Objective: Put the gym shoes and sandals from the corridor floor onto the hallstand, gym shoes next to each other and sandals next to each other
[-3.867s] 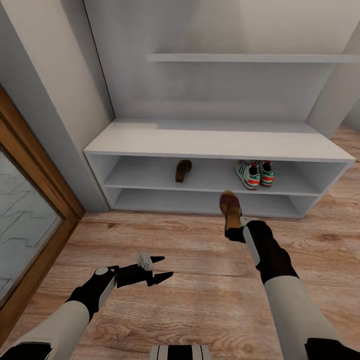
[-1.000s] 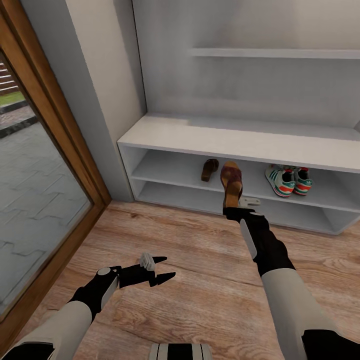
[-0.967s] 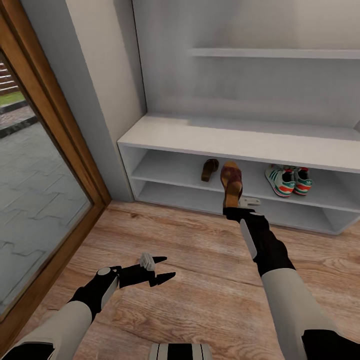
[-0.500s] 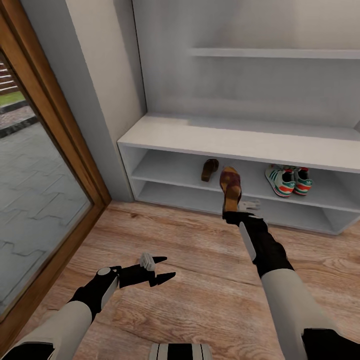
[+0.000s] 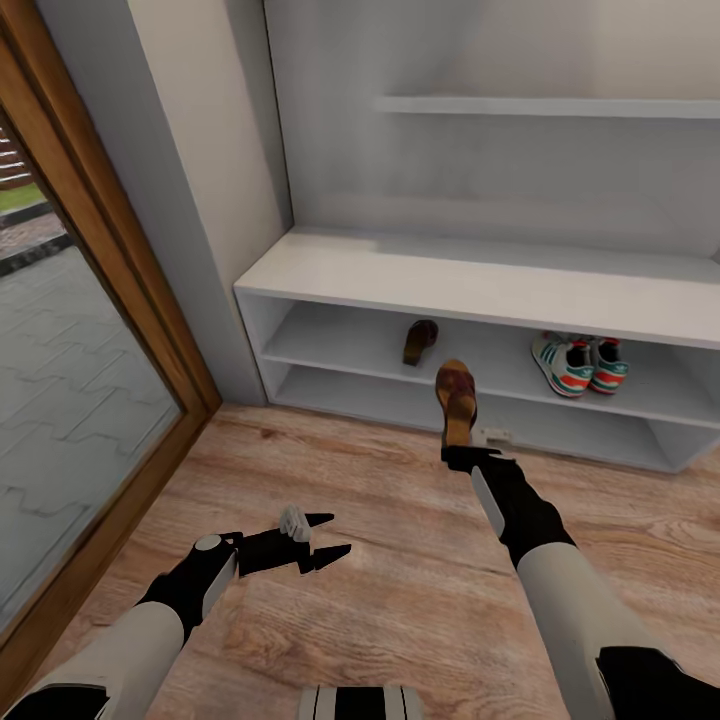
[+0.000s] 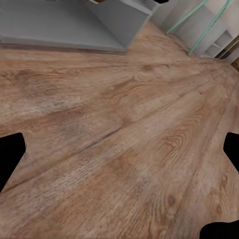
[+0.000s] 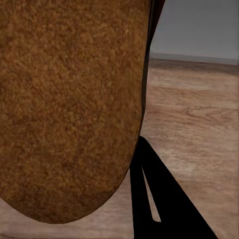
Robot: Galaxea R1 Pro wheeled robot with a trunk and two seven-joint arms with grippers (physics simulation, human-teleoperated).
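My right gripper (image 5: pixel 460 449) is shut on the heel of a brown sandal (image 5: pixel 456 396), held toe-forward just in front of the hallstand (image 5: pixel 470 282), over its lower tiers. The tan footbed of that sandal (image 7: pixel 69 104) looms close in the right wrist view beside one black finger (image 7: pixel 149 199). The other sandal (image 5: pixel 420 341) lies on the middle shelf, a little beyond and left of the held one. The two gym shoes (image 5: pixel 578 364) stand side by side on the same shelf to the right. My left gripper (image 5: pixel 325 536) hangs open and empty above the corridor floor (image 5: pixel 400 590).
A wood-framed glass door (image 5: pixel 90 360) runs along the left, with a wall corner (image 5: pixel 215 200) between it and the hallstand. An upper ledge (image 5: pixel 540 105) juts from the back panel. Wood planks (image 6: pixel 119 139) stretch under the left wrist.
The right gripper has drawn the held sandal back and down from the middle shelf's front edge. Since the oldest frame the camera has swung left. The left arm is unmoved.
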